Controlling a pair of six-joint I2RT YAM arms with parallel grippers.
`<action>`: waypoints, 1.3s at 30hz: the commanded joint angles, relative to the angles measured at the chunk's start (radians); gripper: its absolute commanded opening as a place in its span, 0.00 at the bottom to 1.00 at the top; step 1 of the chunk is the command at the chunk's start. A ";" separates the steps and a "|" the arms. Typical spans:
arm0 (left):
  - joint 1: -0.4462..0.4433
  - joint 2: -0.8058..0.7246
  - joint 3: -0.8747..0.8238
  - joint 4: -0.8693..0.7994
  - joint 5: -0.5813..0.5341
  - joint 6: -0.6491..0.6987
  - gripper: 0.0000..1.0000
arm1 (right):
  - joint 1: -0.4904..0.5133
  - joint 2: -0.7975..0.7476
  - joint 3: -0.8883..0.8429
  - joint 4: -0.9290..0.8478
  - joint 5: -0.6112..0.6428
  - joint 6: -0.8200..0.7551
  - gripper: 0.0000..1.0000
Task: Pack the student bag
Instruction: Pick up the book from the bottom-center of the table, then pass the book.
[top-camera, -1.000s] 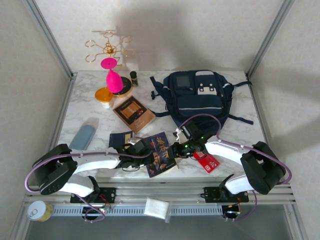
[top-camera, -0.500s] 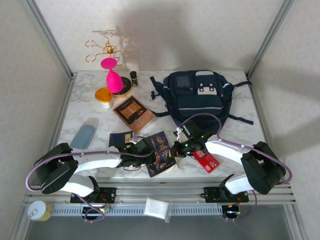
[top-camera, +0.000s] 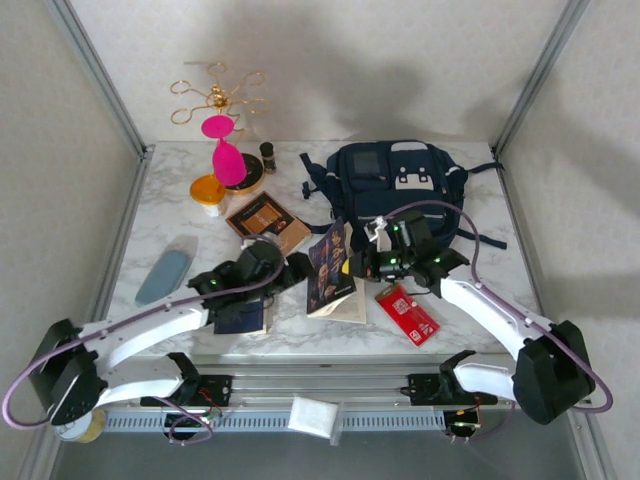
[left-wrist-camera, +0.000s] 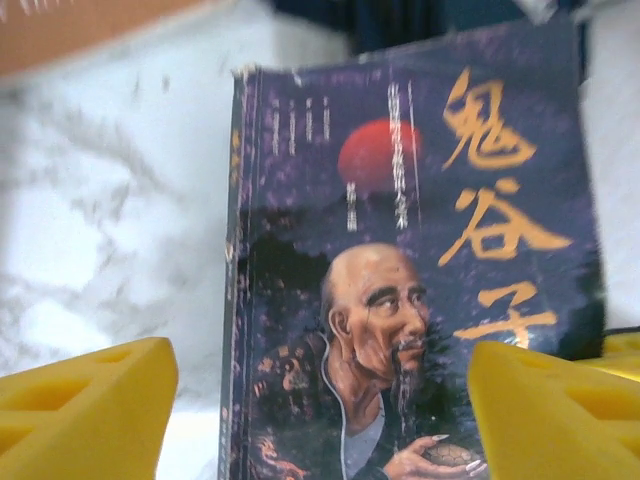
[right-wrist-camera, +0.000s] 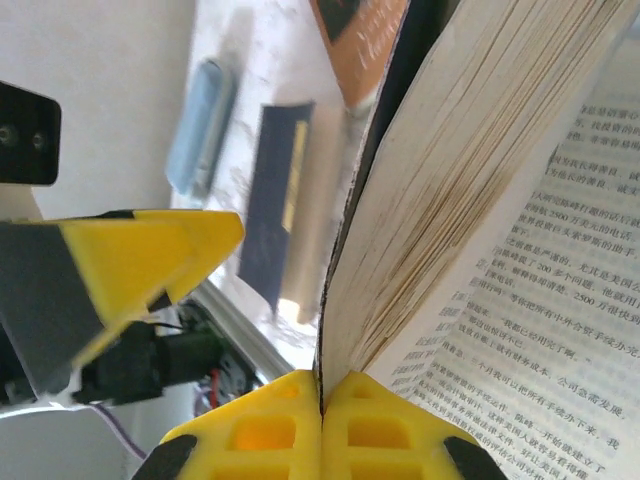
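Note:
The student bag (top-camera: 400, 195), navy with a grey square panel, lies at the back right of the table. In front of it a book with a dark purple cover (top-camera: 333, 268) stands up on its edge, half open. My right gripper (top-camera: 362, 268) is shut on the book's front cover (right-wrist-camera: 322, 430), and the printed pages (right-wrist-camera: 520, 300) fan out to one side. My left gripper (top-camera: 298, 272) is open just left of the book. Its yellow fingers (left-wrist-camera: 80, 400) stand wide apart in front of the cover's bearded face (left-wrist-camera: 380, 310), not touching it.
A brown book (top-camera: 266, 226) lies left of the bag; a blue case (top-camera: 163, 276) and a navy booklet (top-camera: 240, 315) lie nearer me. A red packet (top-camera: 407, 312) sits under my right arm. A pink glass (top-camera: 227, 158), gold stand, orange-lidded jar (top-camera: 208, 190) and small bottle (top-camera: 267, 155) stand back left.
The right gripper closed on the book's cover and raised the book from flat to standing, carrying it toward the bag. The left gripper opened wide and its arm stretched forward.

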 joint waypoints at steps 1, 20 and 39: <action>0.066 -0.064 0.022 0.021 0.069 0.025 0.83 | -0.042 -0.046 0.080 0.109 -0.151 0.063 0.00; 0.120 0.048 0.017 0.473 0.370 -0.111 0.80 | -0.133 -0.058 0.102 0.504 -0.341 0.382 0.00; 0.120 0.075 0.066 0.759 0.371 -0.212 0.00 | -0.201 -0.067 0.065 0.253 -0.317 0.187 0.45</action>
